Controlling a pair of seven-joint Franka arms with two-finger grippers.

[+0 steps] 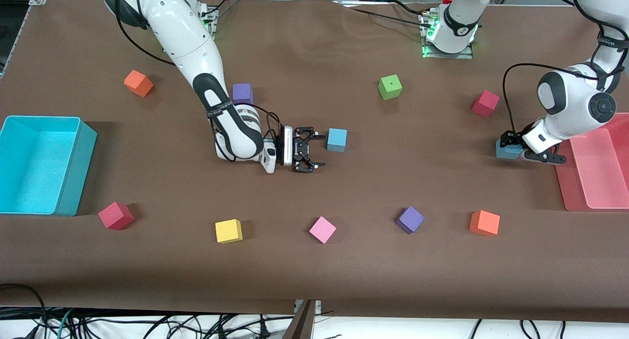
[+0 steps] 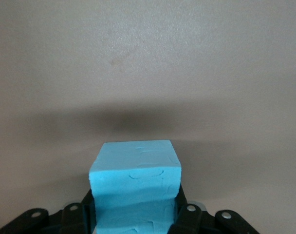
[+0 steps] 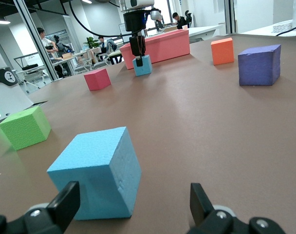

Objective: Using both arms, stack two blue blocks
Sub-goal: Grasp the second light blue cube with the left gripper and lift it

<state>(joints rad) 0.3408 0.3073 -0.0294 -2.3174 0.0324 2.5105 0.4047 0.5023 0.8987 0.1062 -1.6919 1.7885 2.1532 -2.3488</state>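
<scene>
Our left end effector (image 2: pixel 136 214) grips one blue block (image 2: pixel 134 187) by opposite flat faces, low over the table (image 1: pixel 373 182). The second blue block (image 1: pixel 337 139) sits just ahead of our wide-open right end effector (image 1: pixel 314 150); the foam looks light and squashy.

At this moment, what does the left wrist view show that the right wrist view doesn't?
Only the left wrist view shows, close up, the left gripper shut on a blue block. Only the right wrist view shows the open right gripper, the second blue block on the table just off it, and green, red, orange and purple blocks. Both show the gripped block.
</scene>
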